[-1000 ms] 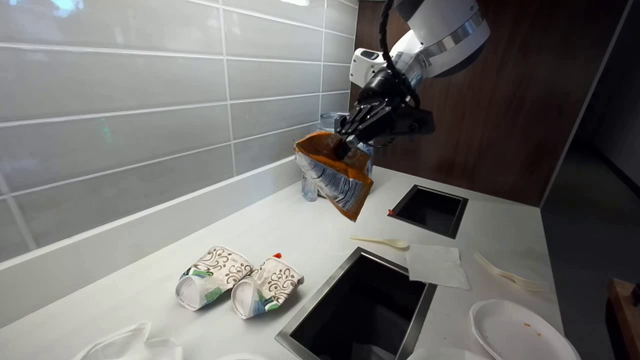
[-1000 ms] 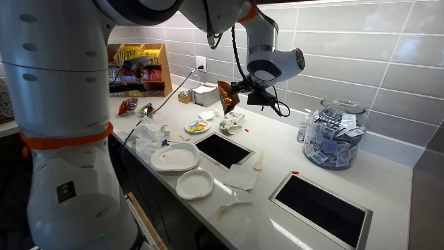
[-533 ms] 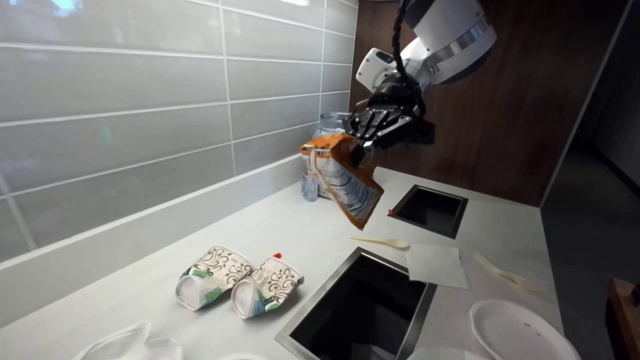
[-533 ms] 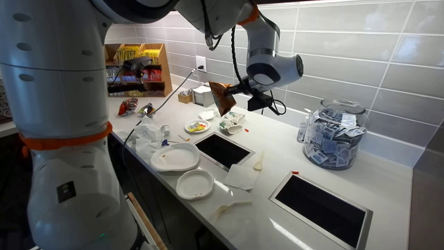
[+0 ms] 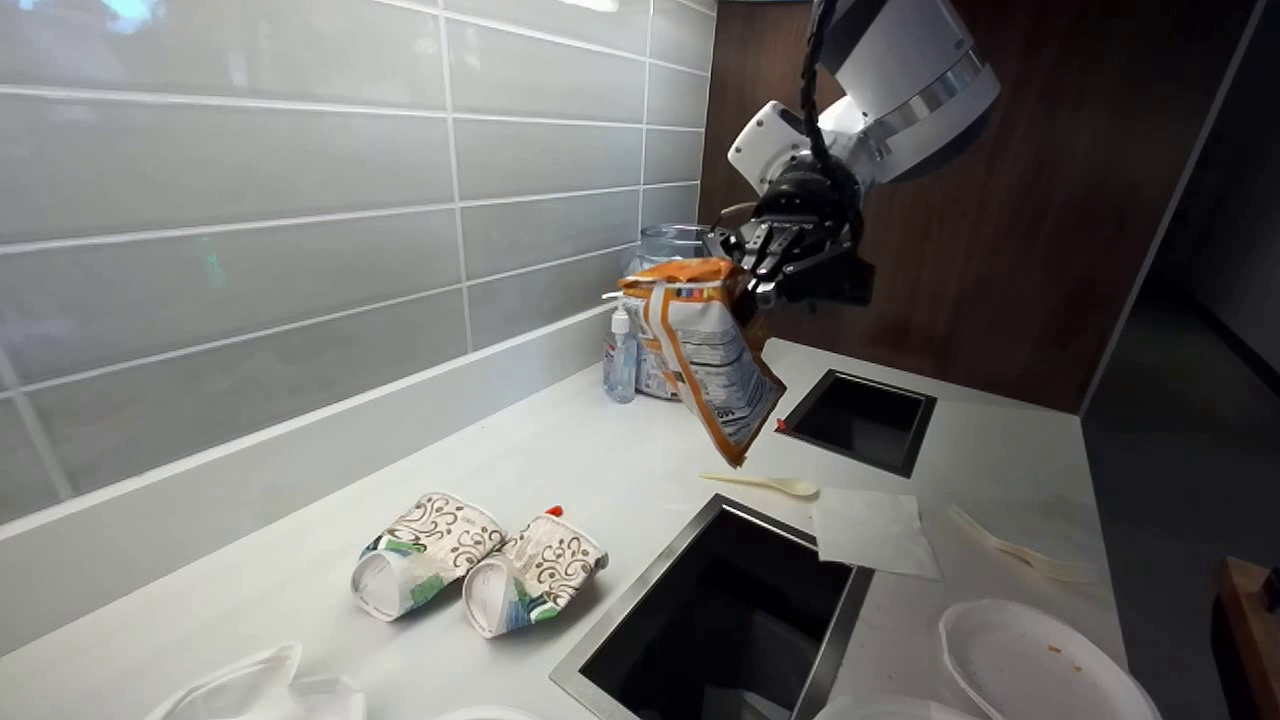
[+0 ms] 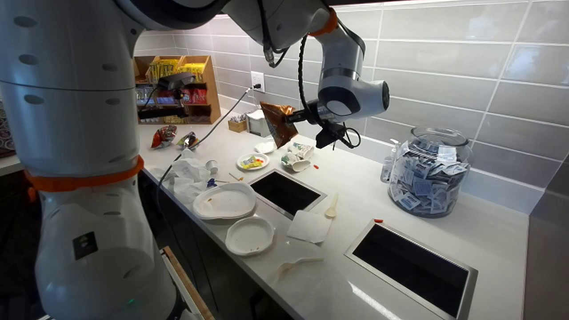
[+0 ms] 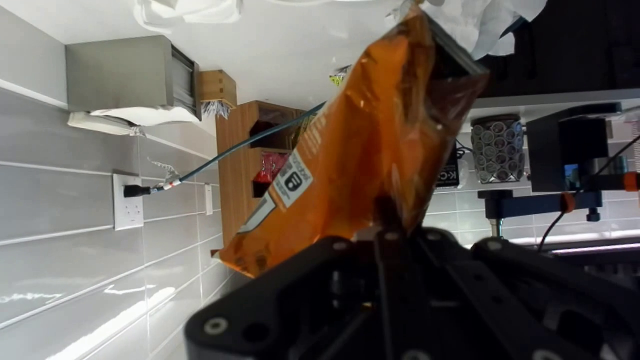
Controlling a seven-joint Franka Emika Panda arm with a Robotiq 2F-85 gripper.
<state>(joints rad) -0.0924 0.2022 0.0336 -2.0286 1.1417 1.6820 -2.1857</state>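
Exterior views show the arm (image 6: 295, 22) arched, tool (image 6: 288, 118) pinching a bag (image 5: 710, 352).

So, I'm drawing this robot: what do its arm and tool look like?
The arm is white and grey, rounded, with orange bands and a dark rectangular label low down. A black ribbed cable runs beside it. The tool is black and angular, with visible screws.
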